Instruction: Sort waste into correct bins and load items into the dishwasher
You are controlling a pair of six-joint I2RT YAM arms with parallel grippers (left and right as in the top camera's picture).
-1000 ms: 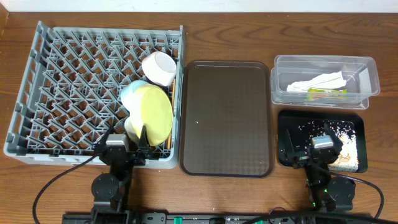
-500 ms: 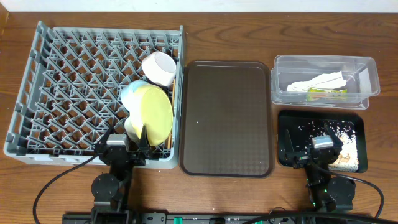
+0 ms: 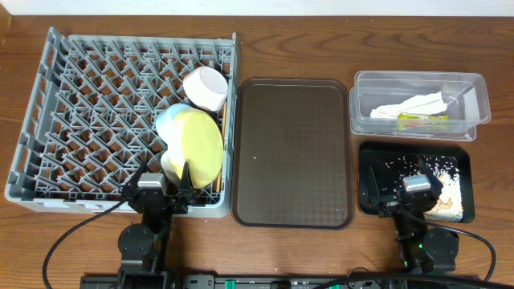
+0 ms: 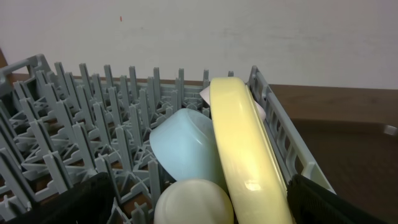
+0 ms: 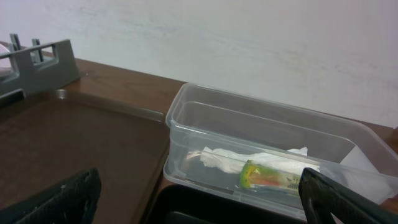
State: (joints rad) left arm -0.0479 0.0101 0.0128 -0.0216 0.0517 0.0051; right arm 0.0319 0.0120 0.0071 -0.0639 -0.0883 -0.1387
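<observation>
Grey all over on the dish rack [image 3: 80, 96], pegs and bars in a repeating diamond lattice. Soft butter yellow on the plate [image 3: 201, 144], pale sky blue on the bowl [image 3: 170, 119] next to it, plain white on the round bowl [image 3: 205, 88]. Dark chocolate brown across the serving tray [image 3: 293, 152], finely stippled. Clear and colourless on the tub [image 3: 358, 108]; inside, a white napkin [image 3: 414, 105] and a wrapper [image 3: 423, 120] in green and yellow with a dash of orange-red. Glossy black on the shallow tray [image 3: 373, 164], speckled with whitish scraps [image 3: 440, 167]. Warm reddish-brown wood grain on the table [image 3: 321, 40].
</observation>
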